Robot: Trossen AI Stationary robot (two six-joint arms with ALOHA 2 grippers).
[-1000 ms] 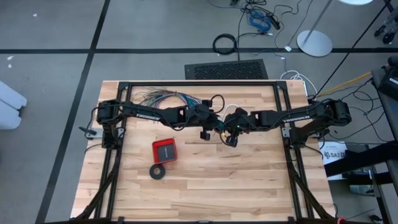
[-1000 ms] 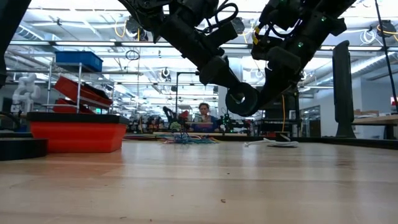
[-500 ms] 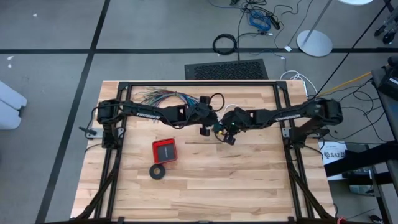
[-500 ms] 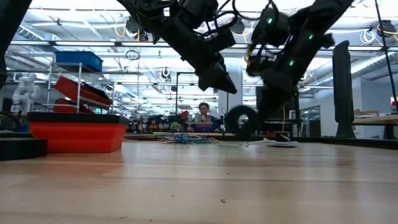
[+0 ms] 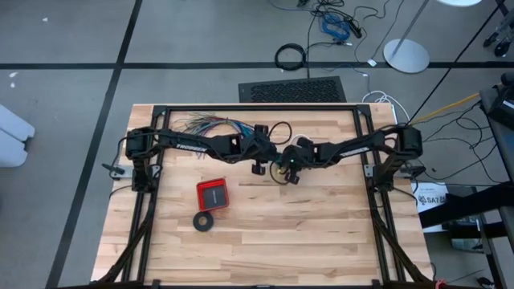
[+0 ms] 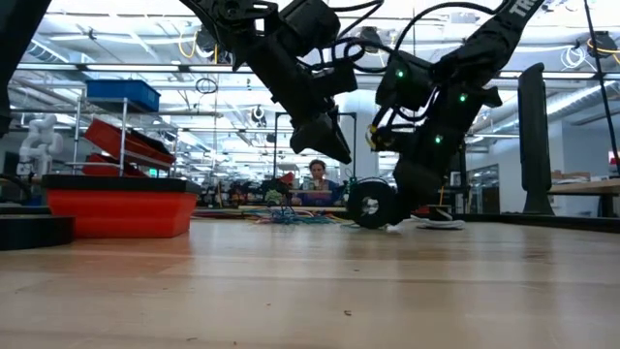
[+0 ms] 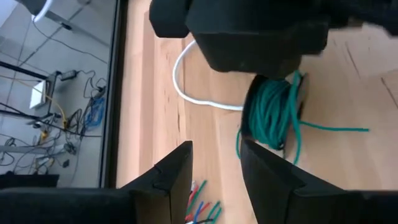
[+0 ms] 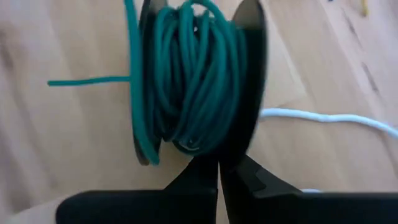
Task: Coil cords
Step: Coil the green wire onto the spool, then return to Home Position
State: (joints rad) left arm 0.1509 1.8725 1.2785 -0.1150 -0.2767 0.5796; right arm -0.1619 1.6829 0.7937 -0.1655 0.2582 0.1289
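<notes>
While the left hand (image 5: 258,167) gapes empty, the right hand (image 8: 217,163) pinches a round teal wire coil (image 8: 193,81).

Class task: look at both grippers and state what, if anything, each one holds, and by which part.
The right gripper is shut on the teal-green wire coil, pinching the rim of its black spool. The left gripper is open, holding nothing.

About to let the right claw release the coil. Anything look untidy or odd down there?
Yes. The teal wire coil, pinched in the shut right claw, has a loose end sticking straight out sideways, not wound in. The white cord lies uncoiled on the table beside it.
</notes>
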